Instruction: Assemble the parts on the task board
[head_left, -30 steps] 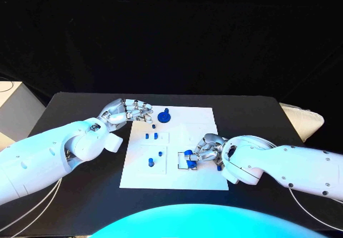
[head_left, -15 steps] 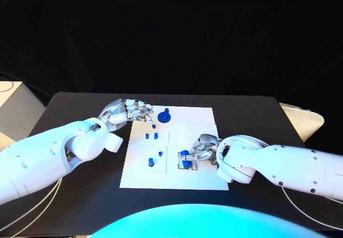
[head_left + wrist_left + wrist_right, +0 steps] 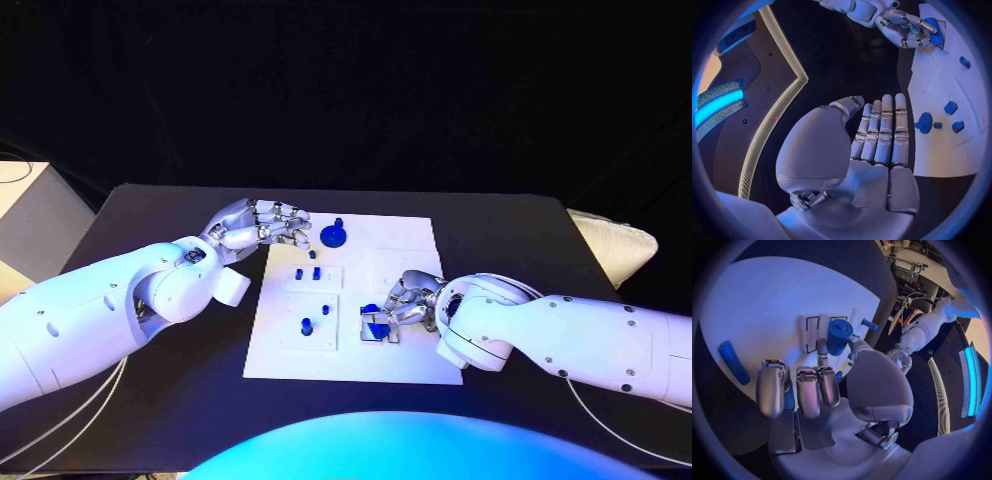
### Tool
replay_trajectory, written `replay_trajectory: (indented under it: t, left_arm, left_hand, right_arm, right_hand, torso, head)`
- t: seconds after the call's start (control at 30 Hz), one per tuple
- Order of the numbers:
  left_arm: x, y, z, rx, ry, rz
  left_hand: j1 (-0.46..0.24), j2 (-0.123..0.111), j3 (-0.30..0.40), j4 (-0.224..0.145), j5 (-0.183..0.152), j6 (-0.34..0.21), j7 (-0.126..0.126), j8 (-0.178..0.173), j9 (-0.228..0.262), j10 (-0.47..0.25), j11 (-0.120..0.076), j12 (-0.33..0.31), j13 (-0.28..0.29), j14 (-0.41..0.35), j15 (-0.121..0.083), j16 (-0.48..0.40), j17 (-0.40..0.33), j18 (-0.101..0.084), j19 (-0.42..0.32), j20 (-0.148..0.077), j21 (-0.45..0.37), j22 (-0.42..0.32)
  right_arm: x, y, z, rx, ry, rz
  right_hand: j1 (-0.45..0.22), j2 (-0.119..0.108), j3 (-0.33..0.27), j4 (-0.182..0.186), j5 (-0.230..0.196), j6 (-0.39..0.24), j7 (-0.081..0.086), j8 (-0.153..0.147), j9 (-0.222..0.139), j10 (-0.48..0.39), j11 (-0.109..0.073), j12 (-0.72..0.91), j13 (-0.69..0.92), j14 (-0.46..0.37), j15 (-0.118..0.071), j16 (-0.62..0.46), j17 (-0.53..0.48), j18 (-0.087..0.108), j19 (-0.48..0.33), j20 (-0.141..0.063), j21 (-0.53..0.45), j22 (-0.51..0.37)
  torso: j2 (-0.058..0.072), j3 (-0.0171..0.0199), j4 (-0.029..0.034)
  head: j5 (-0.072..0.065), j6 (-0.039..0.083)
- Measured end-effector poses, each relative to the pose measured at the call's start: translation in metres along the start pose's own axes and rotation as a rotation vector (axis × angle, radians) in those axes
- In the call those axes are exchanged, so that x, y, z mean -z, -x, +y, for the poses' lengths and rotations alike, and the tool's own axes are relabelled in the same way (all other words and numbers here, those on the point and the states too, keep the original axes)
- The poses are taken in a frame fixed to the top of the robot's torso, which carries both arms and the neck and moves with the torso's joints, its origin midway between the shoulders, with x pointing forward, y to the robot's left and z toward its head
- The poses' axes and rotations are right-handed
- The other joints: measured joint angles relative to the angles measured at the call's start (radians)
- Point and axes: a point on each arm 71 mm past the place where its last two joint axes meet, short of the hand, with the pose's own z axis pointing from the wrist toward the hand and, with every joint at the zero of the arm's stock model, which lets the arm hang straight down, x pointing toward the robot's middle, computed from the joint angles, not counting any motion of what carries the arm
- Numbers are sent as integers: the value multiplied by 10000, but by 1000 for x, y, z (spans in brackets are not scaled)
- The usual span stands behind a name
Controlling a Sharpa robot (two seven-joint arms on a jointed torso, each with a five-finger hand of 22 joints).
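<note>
The right robot hand (image 3: pixel 408 303) pinched a blue part (image 3: pixel 839 336) over the task board (image 3: pixel 404 240), apparently to seat it; the left robot hand (image 3: pixel 264 226), fingers partly open, waited at the board's far-left corner.

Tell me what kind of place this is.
Likely a robot lab test bench: a black table against dark drapes, a white task board with small blue parts, and two white arms working over it.

A black table (image 3: pixel 173 215) flanked by a white cabinet (image 3: pixel 29 215) and cushion (image 3: pixel 620 245)
</note>
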Motion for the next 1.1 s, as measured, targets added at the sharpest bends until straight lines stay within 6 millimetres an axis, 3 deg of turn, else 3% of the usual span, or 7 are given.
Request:
replay_trajectory:
  t: [0.03, 0.17, 0.43, 0.63, 0.73, 0.97, 1.1]
  left_arm:
    - [0, 0, 0, 0, 2, 1]
    - [0, 0, 0, -1, 17, 1]
    - [1, 1, 0, -9, 41, -12]
    - [1, 1, 0, -12, 51, -16]
    - [1, 2, 0, -16, 57, -22]
    - [2, 2, 0, -19, 66, -29]
    - [2, 2, 0, -20, 71, -33]
  left_hand:
    - [0, 0, 0, 0, 0, 0, 0, 0, 0, 0, 0, 0, 0, 0, 0, 0, 0, 0, 0, 0, 0, 0]
    - [0, 0, 0, 0, 0, 0, 0, 0, 0, 0, 0, 0, 0, 0, 0, -6, 0, 0, 0, 0, 0, 0]
    - [0, 0, 0, 0, 0, 0, 0, 0, 1, 0, 0, 0, 0, 0, 0, -42, 14, -1, 0, 0, -37, -8]
    - [0, 0, 0, 0, 0, 0, 0, 0, 1, 0, 0, 0, 0, 0, 0, -42, 14, 0, 0, 0, -37, -8]
    - [0, 0, 0, 0, 0, 0, 0, 0, 2, 0, 0, -41, 0, 0, 0, -42, 13, 0, 0, 0, -37, -8]
    - [0, 0, 0, 0, 0, 0, 0, 0, 2, 0, 0, -43, 0, 0, 0, -42, 22, 0, 0, 0, -37, -7]
    - [0, 0, 0, 0, 0, -1, -1, 0, 2, 0, 0, -43, 0, 0, 0, -42, 22, 0, 0, 0, -37, -7]
  right_arm:
    - [0, 0, 0, 15, 0, -6]
    - [0, 0, 0, 106, 18, -50]
    - [1, -1, -1, 250, 79, -135]
    - [6, -3, -5, 287, 117, -142]
    - [11, -3, -8, 281, 140, -125]
    - [21, 1, -19, 221, 340, -171]
    - [25, 1, -18, 171, 771, -130]
  right_hand:
    - [-24, 3, 0, 0, -141, -4, 4, 1, 4, 0, 0, -13, 2, 0, 0, 0, 0, 0, 0, 0, 0, 0]
    - [-603, 47, -457, 32, -1434, -35, 35, 107, 65, 0, 0, -21, 5, 0, 0, 0, 0, 0, 0, 0, 0, 0]
    - [-1111, 281, -1594, 49, -2216, -175, 26, 233, 119, 0, 0, -62, 4, 0, 0, -1, 0, 0, 0, 0, 0, -2]
    - [-1138, 352, -1704, 17, -2198, -252, -37, 259, 139, 0, 0, -62, 3, 0, 0, -1, 0, 0, 0, 0, 1, -2]
    - [-885, 595, -1744, 32, -1935, -242, -47, 311, 152, 0, 0, -62, 3, 0, 0, -1, -1, 0, 0, 0, 1, -3]
    - [655, 654, -1827, -25, -1588, -254, -34, 501, 190, 34, -75, -62, 2, 2, -74, -1, -1, 0, 0, 0, 89, -4]
    - [1443, 520, -1852, -53, -1986, -212, -77, 627, 215, 19, -90, -58, 1, 1, -75, 32, -1, -1, 0, 0, 128, -4]
  torso:
    - [-1, -1, 0]
    - [-1, -3, 0]
    - [6, 0, -3]
    - [10, 3, -4]
    - [11, 3, -10]
    - [9, 5, -17]
    - [9, 9, -20]
  head:
    - [1, 0]
    - [7, 0]
    - [-3, 0]
    - [-5, 0]
    - [3, 0]
    - [12, 0]
    - [11, 0]
